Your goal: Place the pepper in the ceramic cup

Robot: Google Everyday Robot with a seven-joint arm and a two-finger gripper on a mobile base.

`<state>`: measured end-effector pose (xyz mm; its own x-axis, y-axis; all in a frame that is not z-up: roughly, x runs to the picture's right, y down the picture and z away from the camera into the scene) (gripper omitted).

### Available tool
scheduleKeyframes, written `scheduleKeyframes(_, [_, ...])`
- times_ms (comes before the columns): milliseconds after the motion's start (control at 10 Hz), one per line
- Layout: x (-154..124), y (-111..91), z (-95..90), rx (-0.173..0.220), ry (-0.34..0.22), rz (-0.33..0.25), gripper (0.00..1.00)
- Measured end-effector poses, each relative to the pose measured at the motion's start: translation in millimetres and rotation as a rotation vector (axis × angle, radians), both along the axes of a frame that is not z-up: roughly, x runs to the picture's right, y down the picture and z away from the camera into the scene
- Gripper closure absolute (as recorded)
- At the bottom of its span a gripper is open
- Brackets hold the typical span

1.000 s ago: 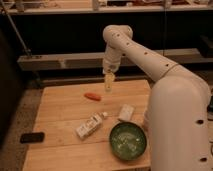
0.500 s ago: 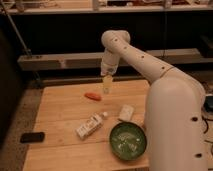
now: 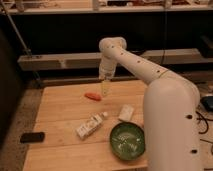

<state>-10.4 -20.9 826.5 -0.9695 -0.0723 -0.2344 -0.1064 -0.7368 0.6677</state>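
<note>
the gripper (image 3: pixel 105 91) hangs just right of the pepper (image 3: pixel 92 96) on the table (image 3: pixel 60 107), likely lining up a grab; spread or closed, i can't tell. no cup in sight.

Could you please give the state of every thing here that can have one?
pepper: lying on the table, not held.
gripper: well above the table, coming down, beside the pepper.
white bottle: lying on its side.
green bowl: upright, looks empty.
white block: lying flat.
black phone: lying flat at the table's edge.
</note>
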Motion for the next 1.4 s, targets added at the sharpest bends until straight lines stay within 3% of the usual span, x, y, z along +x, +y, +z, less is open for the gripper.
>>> scheduleKeyframes(700, [-13.5, 26.2, 33.6, -0.011, -0.01, -0.019, 0.2])
scheduleKeyframes(1400, [-23.2, 38.6, 47.2, -0.017, -0.02, -0.033, 0.2])
